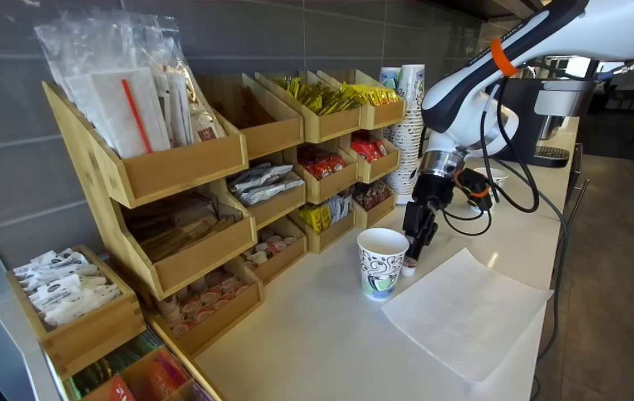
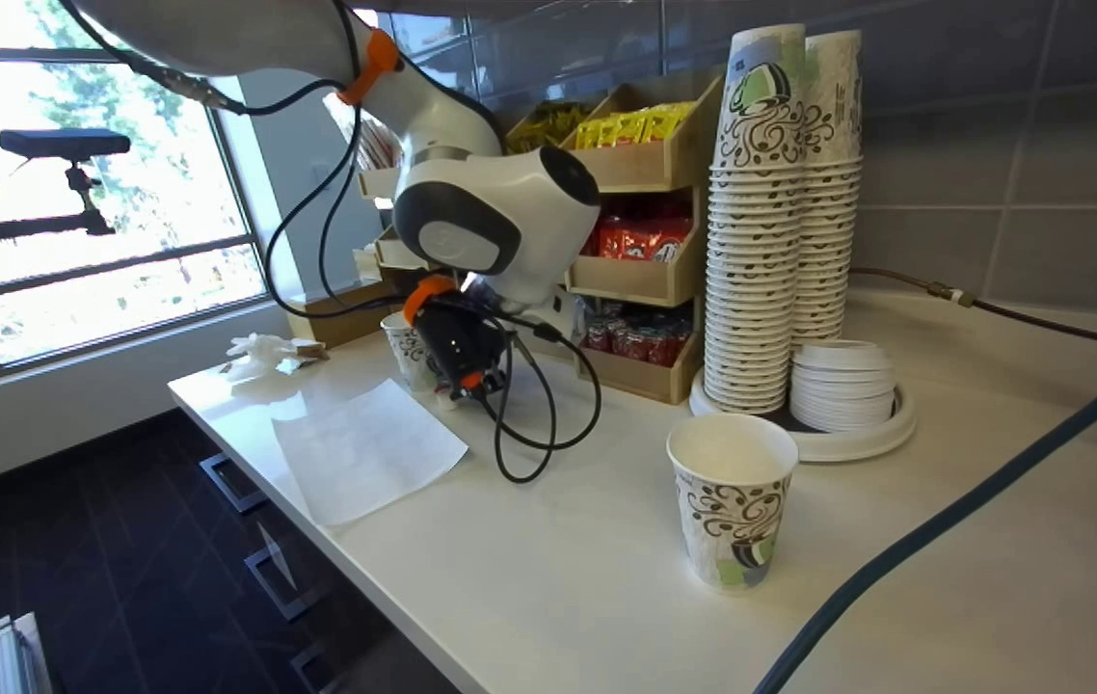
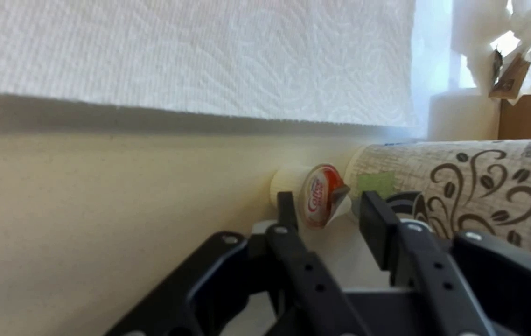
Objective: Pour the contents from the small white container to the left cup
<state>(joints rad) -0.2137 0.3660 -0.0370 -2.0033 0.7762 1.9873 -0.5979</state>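
Your small white container (image 3: 310, 193) stands on the surface (image 1: 294, 345), right at the tips of your jaws. It is a squat tub, so go by the line from base to lid: that axis runs close to upright, base down and printed lid (image 3: 317, 201) up. Your wrist view is turned on its side, so there you see the same axis lying nearly level, the white base toward the left and the lid toward the right, its face angled to the camera. It runs roughly parallel to the axis of the left cup (image 1: 382, 264), which stands upright just beside it; whether the two touch, you can't make out. A grey flap (image 3: 338, 195) stands bent up on the lid's edge nearest that cup.

Your jaws are parted partway and reach down at a slant, with the container showing between their tips. You see a gap between it and the jaw on the cup side; the other jaw overlaps it in the wrist view, and contact there is unclear. You have no visible grip on it.

A paper sheet (image 1: 470, 317) lies near the container. The right cup (image 2: 734, 501) stands upright, well apart.
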